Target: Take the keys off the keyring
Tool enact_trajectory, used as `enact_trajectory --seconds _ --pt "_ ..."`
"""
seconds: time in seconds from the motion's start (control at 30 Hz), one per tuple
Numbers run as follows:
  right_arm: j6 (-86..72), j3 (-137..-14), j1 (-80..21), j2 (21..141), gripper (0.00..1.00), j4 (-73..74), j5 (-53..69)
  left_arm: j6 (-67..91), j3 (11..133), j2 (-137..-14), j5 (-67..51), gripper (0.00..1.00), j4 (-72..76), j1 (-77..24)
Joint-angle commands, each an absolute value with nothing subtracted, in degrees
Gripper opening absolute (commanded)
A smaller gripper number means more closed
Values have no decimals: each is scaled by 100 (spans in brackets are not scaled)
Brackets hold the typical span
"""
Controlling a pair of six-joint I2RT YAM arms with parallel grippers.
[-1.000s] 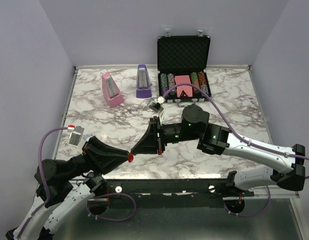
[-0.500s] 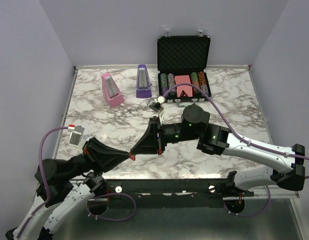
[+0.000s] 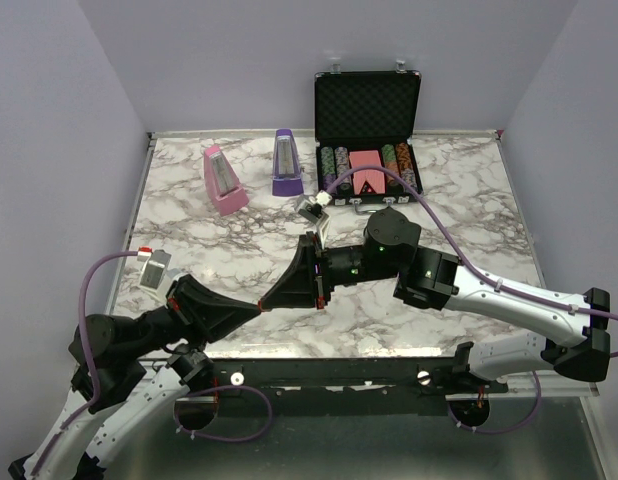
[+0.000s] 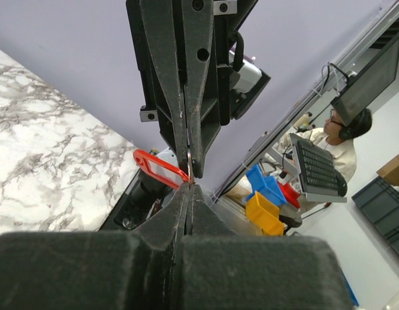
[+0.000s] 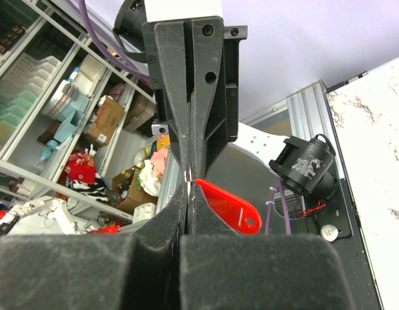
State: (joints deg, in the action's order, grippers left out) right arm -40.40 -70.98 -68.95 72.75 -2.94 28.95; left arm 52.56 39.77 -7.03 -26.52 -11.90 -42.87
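– At the very tips, what were the left jaws doing?

– They were pressed together with no gap showing, pinching the keyring (image 4: 159, 169) (image 5: 228, 206) at its metal end. A thin silvery sliver (image 4: 188, 166) (image 5: 188, 183) ran edge-on from their point straight into the right jaws.

– And the right jaws?

– They were pressed together too, clamped on that same sliver from the opposite side. The two pairs met point to point.

– Was the sliver one of the keys, or the ring?

– I could not tell. It showed only as a bright line in both wrist views.

– Where was the red tag?

– It stuck out sideways from the meeting point, off to one side of both pairs of jaws, up in the air. From above, that meeting point lay over the near edge of the desk (image 3: 469, 200), left of centre.

– And the arms behind them?

– The left arm (image 3: 119, 345) rose from the lower left corner. The right arm (image 3: 489, 290) swept in from the right along the front of the desk.

– Anything farther out?

– Toward the back stood a pink metronome (image 3: 224, 180), with a purple metronome (image 3: 286, 162) near it. To their right an open black case (image 3: 367, 100) held poker chips. All of these were well apart from the jaws.
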Motion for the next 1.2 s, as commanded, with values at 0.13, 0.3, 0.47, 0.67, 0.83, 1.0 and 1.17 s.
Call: enact_trajectory --seconds 0.13,0.3,0.47,0.67,0.83,1.0,1.17 --pt "-3823 -7207 -6908 7295 1 263 3208 4553 4693 -1116 -3076 0 -2161 -4280" --pt "-3744 -7321 -6917 7347 1 544 3419 4149 5035 -1344 -3269 0 -2864 -4280" --pt "-3709 -7383 -6917 7427 1 694 3507 3815 5299 -1573 -3322 0 -3436 -4280" --pt "-3709 -7453 -6917 7550 1 826 3603 3648 5273 -1687 -3269 0 -3638 -4289" --pt "-3700 -7479 -6934 7576 1 888 3639 3481 5370 -1828 -3331 0 -3762 -4280" --pt "-3700 -7497 -6961 7629 1 905 3674 3349 5449 -1995 -3427 0 -3902 -4280" --pt "-3727 -7497 -6996 7699 1 940 3779 3059 5642 -2241 -3525 0 -4279 -4280"
